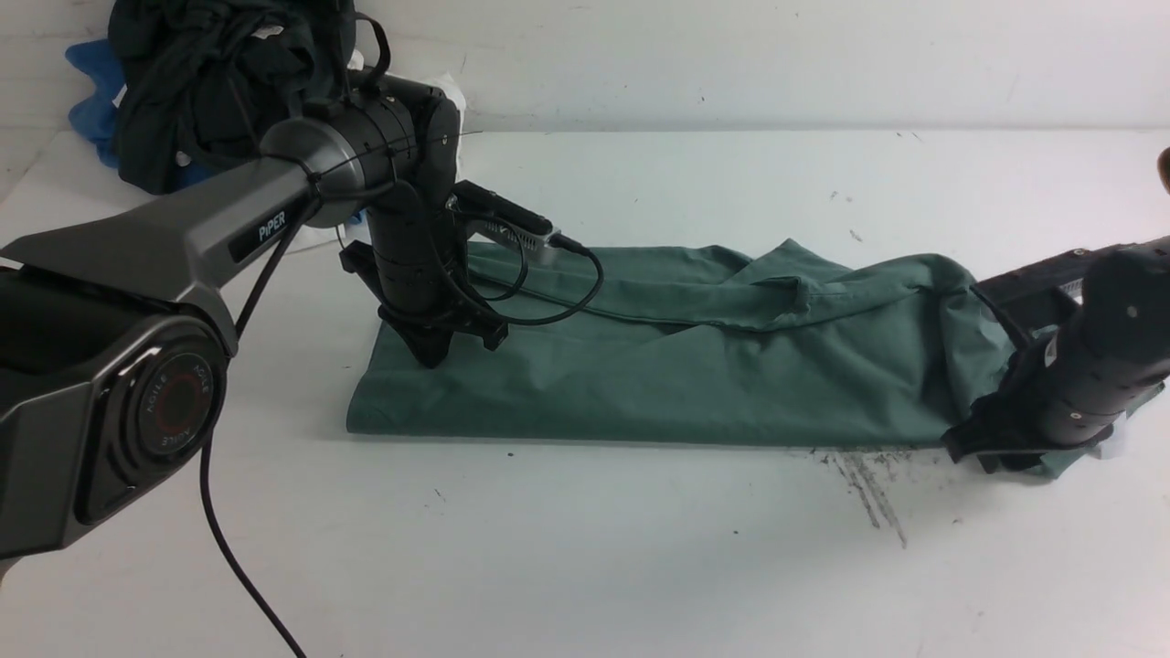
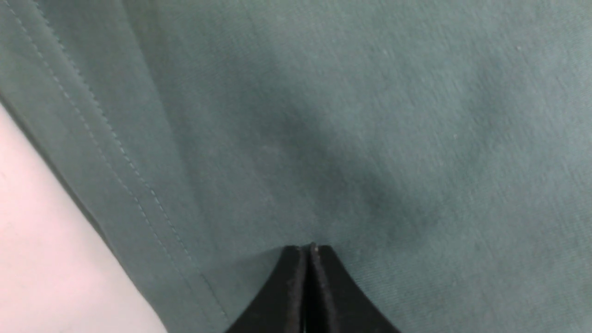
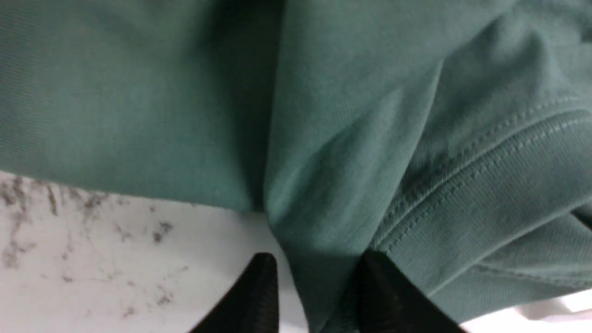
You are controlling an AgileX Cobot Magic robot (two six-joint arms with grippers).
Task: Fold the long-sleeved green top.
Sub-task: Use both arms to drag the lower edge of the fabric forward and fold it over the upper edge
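Note:
The green long-sleeved top [image 1: 686, 375] lies on the white table [image 1: 585, 567] as a long strip folded lengthwise, running left to right. My left gripper [image 1: 431, 355] points down on its left end, near the stitched hem. In the left wrist view that gripper [image 2: 307, 249] is shut, with its tips pressed on flat green cloth [image 2: 323, 115]. My right gripper [image 1: 992, 454] is low at the strip's right end. In the right wrist view it [image 3: 319, 260] is open, and a fold of green cloth [image 3: 314, 222] hangs between its fingers beside the ribbed neckband [image 3: 499, 185].
A dark garment pile [image 1: 210, 73] sits at the back left of the table with a blue garment [image 1: 91, 105] behind it and white cloth [image 1: 454, 96] beside it. Black scuff marks [image 1: 868, 484] streak the table in front of the top's right part.

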